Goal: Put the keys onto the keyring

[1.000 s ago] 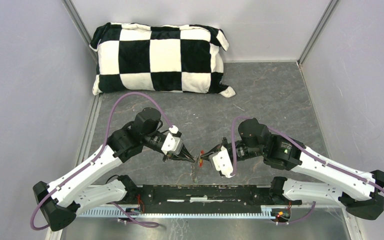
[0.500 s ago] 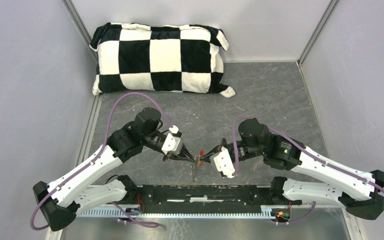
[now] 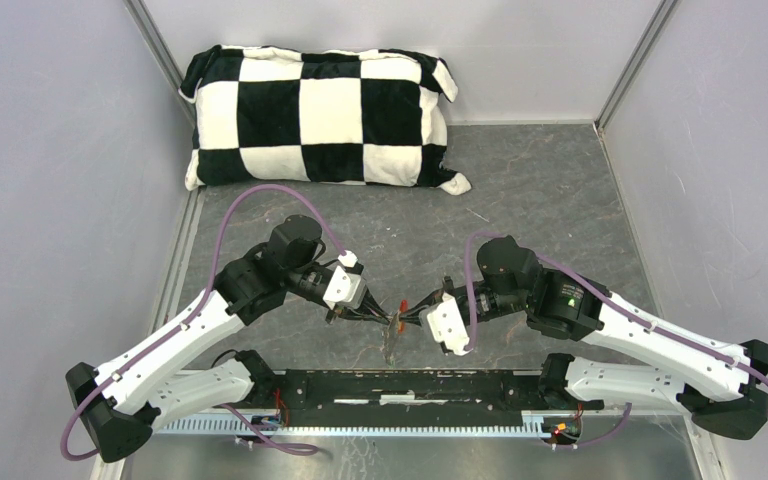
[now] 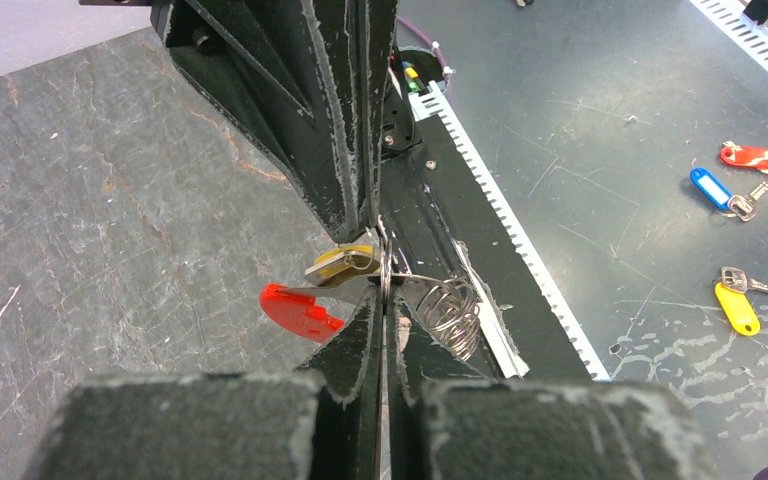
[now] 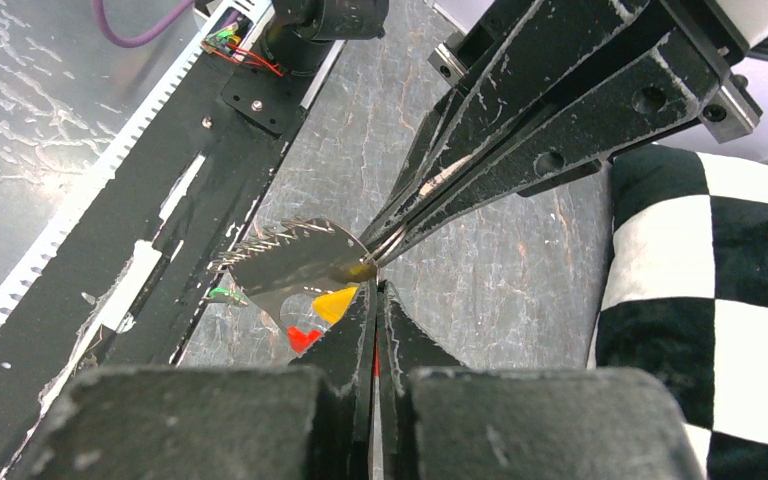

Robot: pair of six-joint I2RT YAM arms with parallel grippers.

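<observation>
Both grippers meet tip to tip above the near middle of the table. My left gripper (image 3: 388, 318) (image 4: 385, 292) is shut on the thin metal ring of the keyring (image 4: 387, 270), edge-on between its tips. The red tag (image 4: 298, 306) (image 3: 403, 304) (image 5: 302, 338) sticks out beside the fingers, and a wire coil (image 4: 455, 317) hangs from the ring. My right gripper (image 3: 406, 314) (image 5: 375, 287) is shut, its tips on the yellow key (image 4: 342, 263) (image 5: 336, 302) right at the ring. A small green bit (image 5: 220, 293), perhaps the green key, hangs lower down, mostly hidden.
A black-and-white chequered pillow (image 3: 320, 115) lies at the back of the table. The black base rail (image 3: 410, 385) runs along the near edge just under the grippers. Beyond it lie several other tagged keys (image 4: 750, 157). Grey walls close in both sides.
</observation>
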